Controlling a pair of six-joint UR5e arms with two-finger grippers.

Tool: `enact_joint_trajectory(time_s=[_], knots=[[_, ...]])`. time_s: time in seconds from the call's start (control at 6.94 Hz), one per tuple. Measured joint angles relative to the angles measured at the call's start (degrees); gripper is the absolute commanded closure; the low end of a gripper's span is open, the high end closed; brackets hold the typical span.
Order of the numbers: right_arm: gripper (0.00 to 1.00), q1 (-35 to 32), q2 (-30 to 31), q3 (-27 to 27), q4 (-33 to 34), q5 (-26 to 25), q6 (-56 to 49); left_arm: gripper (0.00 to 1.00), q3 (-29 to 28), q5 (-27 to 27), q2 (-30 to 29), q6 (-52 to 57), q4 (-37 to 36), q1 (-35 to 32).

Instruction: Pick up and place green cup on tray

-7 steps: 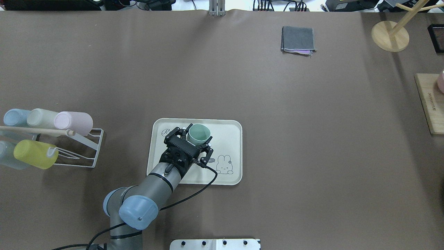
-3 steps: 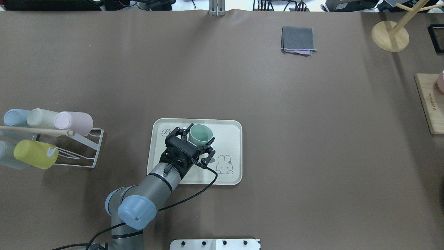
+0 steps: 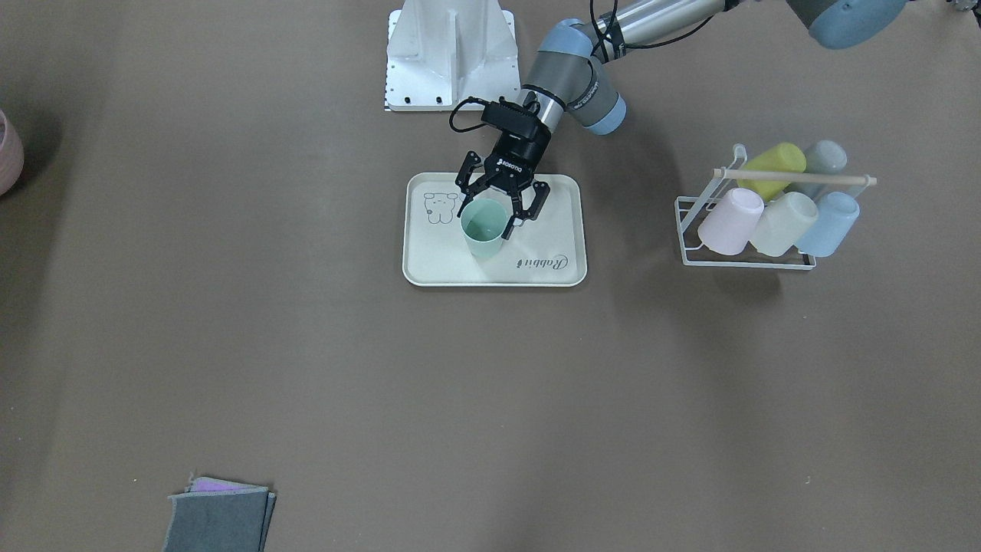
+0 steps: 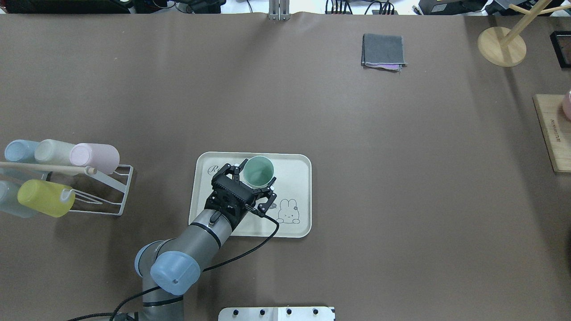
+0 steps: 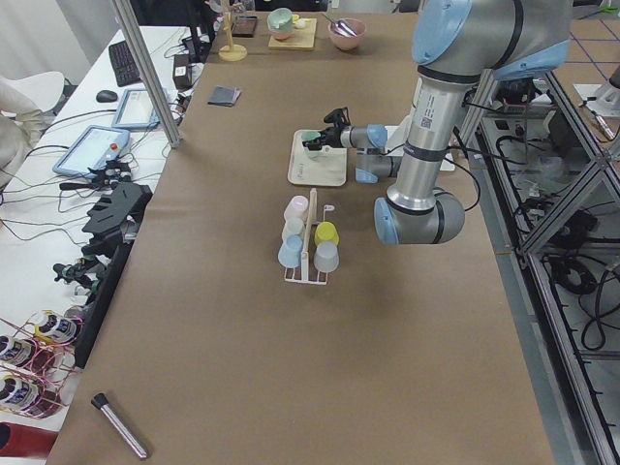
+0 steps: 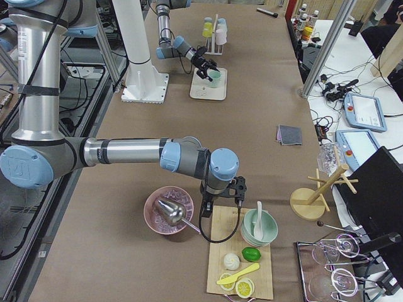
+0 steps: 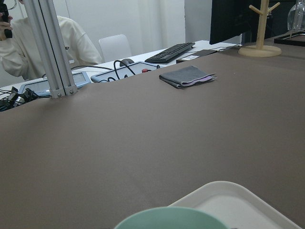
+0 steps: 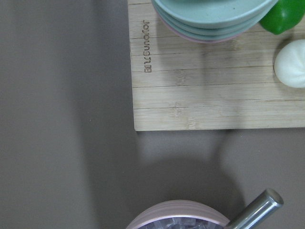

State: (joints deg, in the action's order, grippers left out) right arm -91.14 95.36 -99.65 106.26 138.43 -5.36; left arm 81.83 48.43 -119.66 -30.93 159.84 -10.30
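The mint-green plastic tumbler is standing upright on the cream rectangular tray at upper centre, the left gripper straddling it with fingers spread; the right gripper is giving no clue to its grip.

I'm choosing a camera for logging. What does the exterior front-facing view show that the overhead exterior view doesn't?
Only front-facing: the full "Rabbit" script on the tray, which the left gripper hides from overhead. Only overhead: the wooden stand and wooden board at the right. Both: the green cup upright on the tray, jaws open either side of it, the cup rack, the folded grey cloth.
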Motion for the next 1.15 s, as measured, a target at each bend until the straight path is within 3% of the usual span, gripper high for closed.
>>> enact_joint_trajectory(time_s=[0.58,1.15], knots=[[0.0,0.0,-0.1,0.1,0.0,0.0,0.0,0.03,0.0,0.1,0.1,0.0,0.6,0.0],[0.0,0.0,-0.1,0.0,0.0,-0.1,0.0,0.02,1.6,0.2,0.7,-2.8,1.2,-0.6]])
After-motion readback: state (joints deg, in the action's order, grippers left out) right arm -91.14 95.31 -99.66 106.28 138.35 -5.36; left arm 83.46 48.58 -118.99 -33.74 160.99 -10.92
